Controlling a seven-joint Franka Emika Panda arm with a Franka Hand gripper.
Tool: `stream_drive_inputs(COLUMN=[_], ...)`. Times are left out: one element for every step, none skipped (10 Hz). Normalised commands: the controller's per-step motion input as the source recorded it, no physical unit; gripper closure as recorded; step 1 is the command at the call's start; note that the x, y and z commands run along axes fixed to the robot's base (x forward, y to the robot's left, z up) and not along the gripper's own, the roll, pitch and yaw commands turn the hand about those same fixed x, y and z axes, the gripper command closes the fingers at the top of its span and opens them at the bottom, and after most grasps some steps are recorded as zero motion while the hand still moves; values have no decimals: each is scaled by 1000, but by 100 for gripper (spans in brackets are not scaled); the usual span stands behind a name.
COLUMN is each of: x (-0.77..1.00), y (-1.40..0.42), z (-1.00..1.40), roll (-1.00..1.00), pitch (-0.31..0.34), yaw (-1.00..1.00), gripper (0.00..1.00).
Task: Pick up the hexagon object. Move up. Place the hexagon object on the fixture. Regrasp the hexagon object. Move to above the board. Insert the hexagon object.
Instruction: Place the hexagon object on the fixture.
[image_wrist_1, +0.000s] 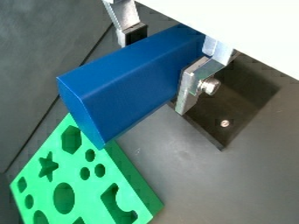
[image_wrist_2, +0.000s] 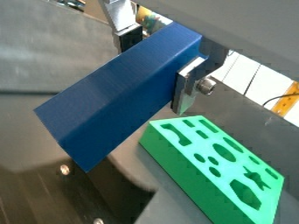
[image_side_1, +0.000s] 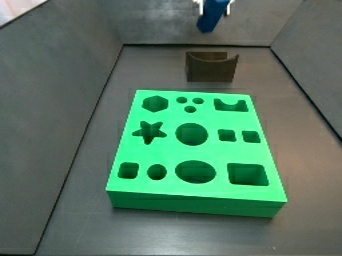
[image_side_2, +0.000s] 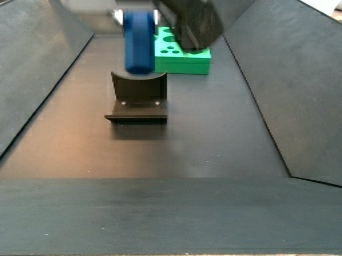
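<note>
The hexagon object (image_wrist_1: 122, 87), a long blue prism, sits crosswise between the fingers of my gripper (image_wrist_1: 163, 57), which is shut on it. One silver finger plate (image_wrist_1: 191, 80) presses its side and the dark pad of the other (image_wrist_1: 135, 35) presses the opposite side. The other wrist view gives the same grip on the hexagon object (image_wrist_2: 117, 96). In a side view it (image_side_2: 139, 45) hangs upright over the fixture (image_side_2: 138, 100), the gripper (image_side_2: 142, 22) high above the floor. The green board (image_side_1: 197, 150) lies flat, with the fixture (image_side_1: 210, 65) behind it.
Sloped dark walls close in the floor on both sides (image_side_1: 80, 110). The board (image_wrist_1: 82, 179) shows below the held piece, beside the fixture's dark base plate (image_wrist_1: 239, 105). A black cable runs outside the enclosure.
</note>
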Motion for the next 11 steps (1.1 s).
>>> stream_drive_inputs(x=[169, 190, 199, 214, 217, 201, 150, 118, 95, 92, 93], y=[137, 139, 142, 145, 141, 126, 99, 114, 126, 128, 124], z=[-1000, -1000, -1000, -1000, -1000, -917, -652, -512, -457, -446, -444], roll=[-914, -707, -547, -335, -256, -187, -178, -144, -135, -132, -131], pitch=[310, 240, 187, 115, 84, 19, -36, -58, -81, -87, -86], yaw=[-174, -234, -262, -278, -271, -246, -212, -181, -146, -113, -71], gripper=[100, 100, 100, 100, 100, 100, 100, 100, 100, 100, 100])
